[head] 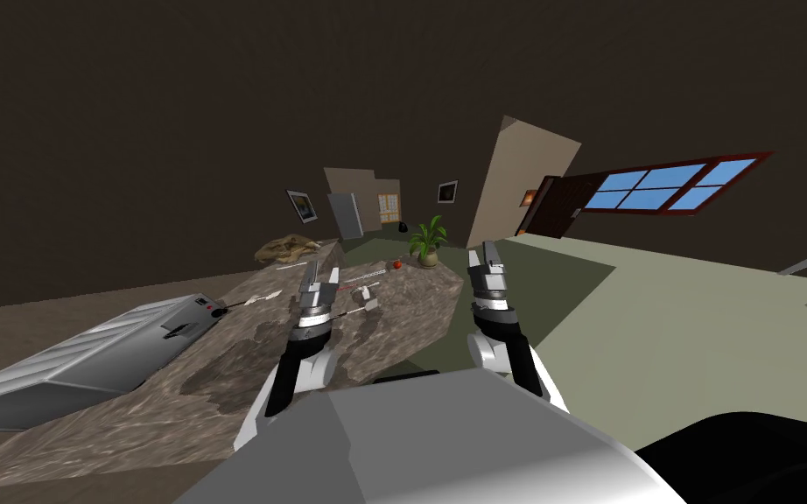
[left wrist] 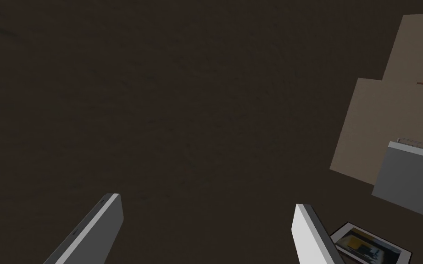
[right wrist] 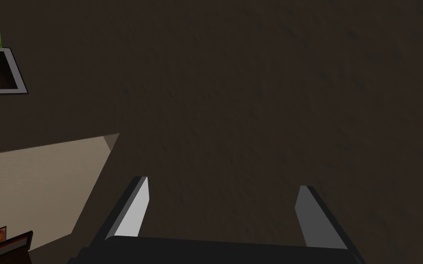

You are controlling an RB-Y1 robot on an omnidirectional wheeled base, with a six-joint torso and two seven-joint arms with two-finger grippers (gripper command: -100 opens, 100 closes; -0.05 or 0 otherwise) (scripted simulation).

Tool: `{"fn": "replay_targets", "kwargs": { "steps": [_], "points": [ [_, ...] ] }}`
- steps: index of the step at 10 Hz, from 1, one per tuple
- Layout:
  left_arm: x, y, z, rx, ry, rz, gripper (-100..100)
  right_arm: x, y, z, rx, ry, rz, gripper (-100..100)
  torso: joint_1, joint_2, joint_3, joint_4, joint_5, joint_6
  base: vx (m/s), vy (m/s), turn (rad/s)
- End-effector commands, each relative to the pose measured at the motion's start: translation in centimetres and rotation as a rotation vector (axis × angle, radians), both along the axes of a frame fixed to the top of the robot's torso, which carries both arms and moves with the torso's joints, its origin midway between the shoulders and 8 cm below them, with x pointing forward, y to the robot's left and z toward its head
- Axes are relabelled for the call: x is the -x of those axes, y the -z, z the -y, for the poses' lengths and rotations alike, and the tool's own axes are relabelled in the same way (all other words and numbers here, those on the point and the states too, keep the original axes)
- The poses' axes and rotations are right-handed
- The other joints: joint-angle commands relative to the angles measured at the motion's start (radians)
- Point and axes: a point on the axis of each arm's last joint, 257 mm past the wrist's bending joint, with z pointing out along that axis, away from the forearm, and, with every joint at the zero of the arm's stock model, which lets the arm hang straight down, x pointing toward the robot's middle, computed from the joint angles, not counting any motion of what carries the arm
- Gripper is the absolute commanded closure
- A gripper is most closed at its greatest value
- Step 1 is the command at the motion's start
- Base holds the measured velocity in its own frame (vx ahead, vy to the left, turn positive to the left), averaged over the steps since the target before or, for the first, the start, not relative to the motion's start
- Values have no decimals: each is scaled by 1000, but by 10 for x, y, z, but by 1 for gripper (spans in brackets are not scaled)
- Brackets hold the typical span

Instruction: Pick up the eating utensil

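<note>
Open countertop lies under the left gripper; ahead, small pale utensils (closely scattered) and a potted plant crowd it.

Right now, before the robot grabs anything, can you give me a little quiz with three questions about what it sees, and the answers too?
1. True or false: the left gripper is shut on a fork.
2. Pick one: what stands at the far end of the brown counter? A) a potted plant B) a kettle C) a lamp
3. Short answer: of the left gripper and the right gripper, how many have open fingers?

Key: 1 false, its fingers stand apart with nothing between them; 2 A; 3 two.
</note>
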Motion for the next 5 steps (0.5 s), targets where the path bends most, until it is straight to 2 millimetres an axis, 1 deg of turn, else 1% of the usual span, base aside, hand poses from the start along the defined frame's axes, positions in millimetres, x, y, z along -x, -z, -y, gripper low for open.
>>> {"fn": "replay_targets", "kwargs": {
  "steps": [1,2,3,4,5],
  "points": [
    [-9,2,3,-10,2,-21,-100,0,0,0,0,0,0,0,0,0,0,0,0,0,-54,5,-21],
    [-24,10,6,-32,5,-52,-100,0,0,0,0,0,0,0,0,-1,0,0,0,0,-69,6,-46],
    [-25,11,6,-32,4,-60,-100,0,0,0,0,0,0,0,0,0,0,0,0,0,-59,9,-26],
    [-40,18,9,-53,5,-90,-100,0,0,0,0,0,0,0,0,-1,0,0,0,0,-77,16,-43],
    [-42,20,8,-53,4,-102,-100,0,0,0,0,0,0,0,1,0,0,0,0,0,-67,14,-31]
  ]
}}
